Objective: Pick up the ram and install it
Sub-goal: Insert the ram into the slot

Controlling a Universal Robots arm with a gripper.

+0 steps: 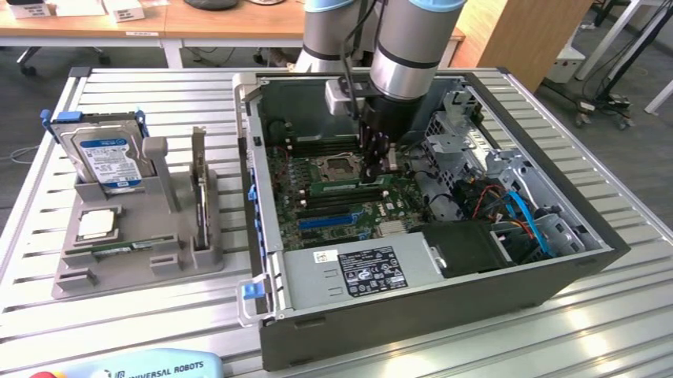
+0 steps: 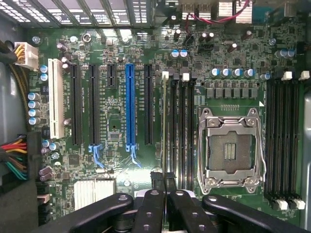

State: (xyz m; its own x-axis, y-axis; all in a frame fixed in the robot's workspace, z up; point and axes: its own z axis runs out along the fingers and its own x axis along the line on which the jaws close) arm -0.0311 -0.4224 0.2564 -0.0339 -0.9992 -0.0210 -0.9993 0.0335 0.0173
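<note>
- Gripper hangs at the centre of the exterior view, reaching straight down into the open computer case. We judge the vertical approach keeps the arm off the case walls.
- Its fingers are pressed close together, pinching the ram by its upper long edge. In the wrist view we see the stick edge-on, a thin line running out from between them.
- We place the ram upright over the motherboard, in line with the bank of black memory slots and just beside the empty processor socket. Held by the top edge, its contact edge faces the board, which we reckon is the reason for this grip.
- The stick's far end meets a white latch. We cannot tell whether it is fully seated in its slot.
- At the exterior view's left, well apart from the case, a grey holder on the slatted table carries a hard drive, a square processor chip and a second green stick standing on its long edge. The shaped pockets, we judge, keep each part in a known pose for picking.
</note>
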